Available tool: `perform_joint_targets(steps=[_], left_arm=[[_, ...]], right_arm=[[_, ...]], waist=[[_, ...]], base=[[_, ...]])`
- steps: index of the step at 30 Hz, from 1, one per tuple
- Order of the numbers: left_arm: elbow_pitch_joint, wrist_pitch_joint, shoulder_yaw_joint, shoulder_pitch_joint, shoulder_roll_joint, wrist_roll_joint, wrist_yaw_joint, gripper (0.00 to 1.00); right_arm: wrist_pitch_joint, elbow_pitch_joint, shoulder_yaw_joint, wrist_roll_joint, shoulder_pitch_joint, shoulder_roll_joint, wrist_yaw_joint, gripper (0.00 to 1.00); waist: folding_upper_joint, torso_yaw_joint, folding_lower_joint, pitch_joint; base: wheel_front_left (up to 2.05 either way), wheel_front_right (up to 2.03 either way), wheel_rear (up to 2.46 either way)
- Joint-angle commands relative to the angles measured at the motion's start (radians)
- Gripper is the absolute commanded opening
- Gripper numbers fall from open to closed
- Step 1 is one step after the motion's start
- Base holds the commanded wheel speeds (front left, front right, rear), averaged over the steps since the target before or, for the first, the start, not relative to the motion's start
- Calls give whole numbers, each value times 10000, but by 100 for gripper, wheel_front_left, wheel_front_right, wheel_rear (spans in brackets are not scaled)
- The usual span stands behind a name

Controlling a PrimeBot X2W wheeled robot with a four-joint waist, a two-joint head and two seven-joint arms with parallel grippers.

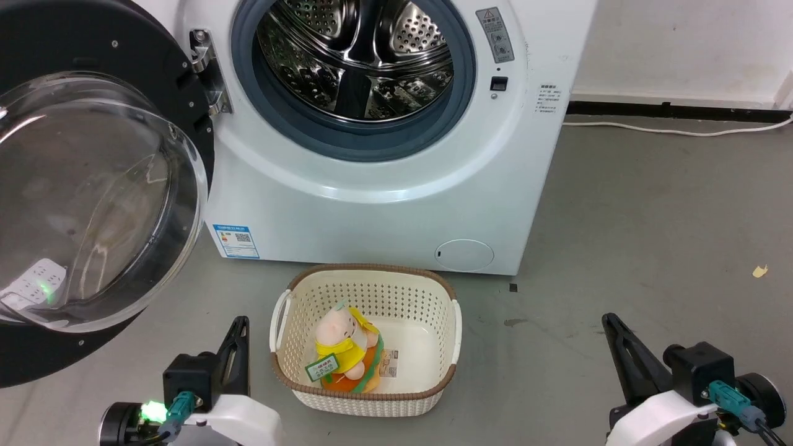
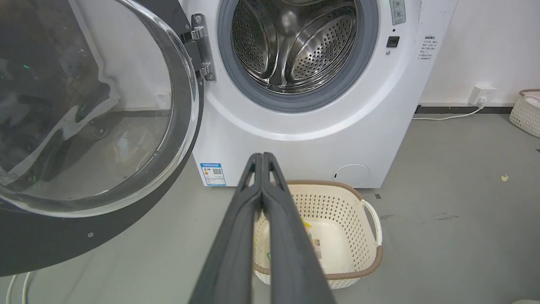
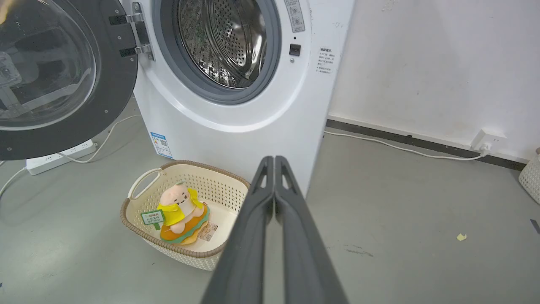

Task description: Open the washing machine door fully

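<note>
You have the washing machine door (image 1: 93,198) swung out on its hinge (image 1: 207,71) at the left edge of the washing machine (image 1: 384,210). It stands well clear of the opening, with its black ring and bulging glass bowl turned toward the head camera (its left part runs off that view). The steel drum (image 1: 359,56) and its grey rim are fully exposed. Your left gripper (image 2: 262,157) hangs low, below the door and apart from it. Its two dark fingers are pressed together at the tips with nothing between them. Your right gripper (image 3: 274,159) is low on the other side, over bare grey floor (image 1: 650,248) and well apart from the machine. Its fingers are likewise closed against each other and hold nothing. Between the two grippers in the head view, a cream perforated basket (image 1: 372,406) with a brown rim sits on the floor just in front of the machine, near the small round flap (image 1: 464,254). A plush toy (image 1: 344,353) in yellow lies inside it, toward its left side. In the right wrist view, a white power strip (image 3: 59,158) lies on the floor below the door.
</note>
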Motion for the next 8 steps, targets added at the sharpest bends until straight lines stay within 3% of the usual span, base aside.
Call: perform_joint_targets(steps=[1,8], left_arm=[[-85,71,74,-157,4,83,-52,0],[-124,122,99,-171,3,103,-55,0]], right_arm=[[46,-88,8,-95,-121,56,8,0],[97,-106,12,-114,-139,57,8,0]], waist=[[0,-3,0,7],[0,-10,0,19]], base=[[0,0,0],[0,0,0]])
